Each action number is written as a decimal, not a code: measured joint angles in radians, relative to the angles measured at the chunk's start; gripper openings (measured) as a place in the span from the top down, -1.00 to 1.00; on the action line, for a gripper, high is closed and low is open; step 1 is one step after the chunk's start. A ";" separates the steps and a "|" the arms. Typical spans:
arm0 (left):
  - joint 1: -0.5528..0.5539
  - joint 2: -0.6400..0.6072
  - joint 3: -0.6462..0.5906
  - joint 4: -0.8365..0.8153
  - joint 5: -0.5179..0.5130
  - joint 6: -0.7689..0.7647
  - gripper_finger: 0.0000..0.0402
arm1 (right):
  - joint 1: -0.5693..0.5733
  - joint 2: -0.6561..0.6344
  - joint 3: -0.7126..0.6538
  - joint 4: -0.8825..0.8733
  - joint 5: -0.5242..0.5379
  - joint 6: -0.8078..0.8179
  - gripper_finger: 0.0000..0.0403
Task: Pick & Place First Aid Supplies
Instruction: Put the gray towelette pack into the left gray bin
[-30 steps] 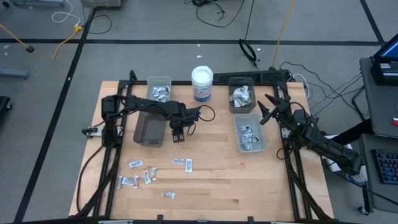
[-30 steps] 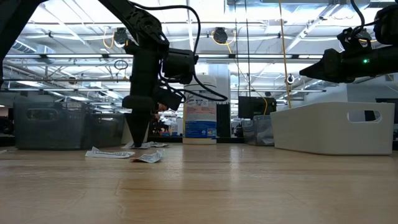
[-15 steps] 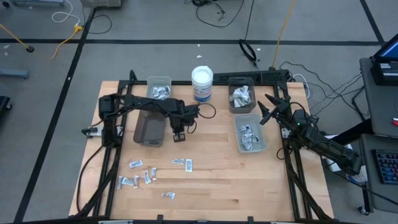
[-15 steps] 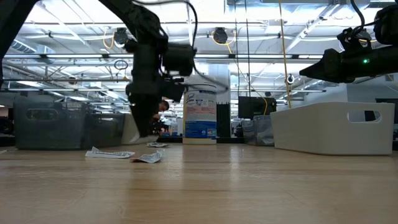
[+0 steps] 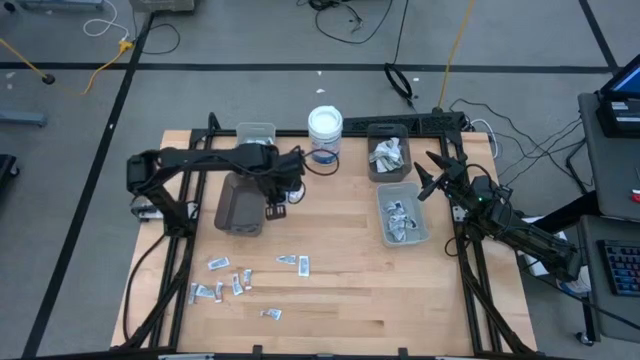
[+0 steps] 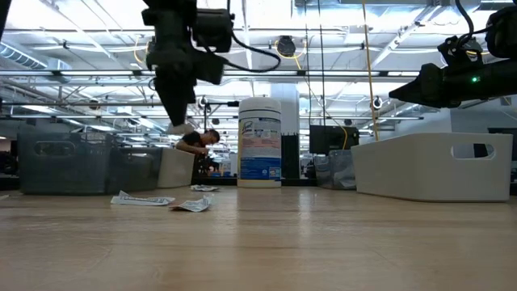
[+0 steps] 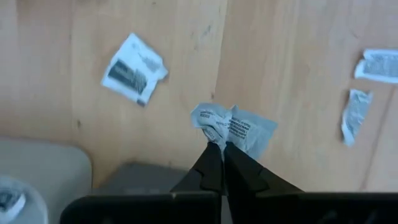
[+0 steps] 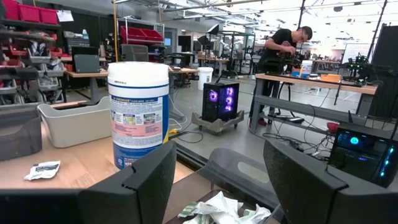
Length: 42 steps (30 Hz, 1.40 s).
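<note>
Jaws of the left gripper [image 7: 222,149] are pinched on a crumpled packet [image 7: 235,127], lifted above the tabletop [image 5: 350,300], apparently beside the dark grey bin [image 5: 240,205]. Right gripper [image 5: 428,172] waits with jaws spread near the white bin [image 5: 403,215]. Several bins already hold supplies; roughly nine loose packets [image 5: 225,282] remain on the wood, so sorting is partly done.

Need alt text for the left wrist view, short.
The left hand, shut, pinches a crumpled white packet with dark print above the wooden table. Other packets lie loose on the wood: a white square with dark print and two small strips near one edge, with part of a grey bin in the corner.
</note>
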 joint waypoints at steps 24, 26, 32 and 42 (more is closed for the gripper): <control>0.359 -0.079 0.000 -0.076 -0.066 -0.118 0.97 | 0.000 0.000 0.000 0.000 0.000 0.000 -0.18; 0.413 -0.079 0.000 -0.067 -0.078 -0.110 0.97 | 0.000 0.000 0.000 0.000 0.000 0.000 -0.18; 0.544 -0.079 0.000 -0.061 -0.123 -0.066 0.96 | 0.000 0.000 0.000 0.000 0.000 0.000 -0.18; 0.631 -0.039 0.000 0.006 -0.171 -0.027 0.98 | 0.000 0.000 0.000 0.000 0.000 0.000 -0.18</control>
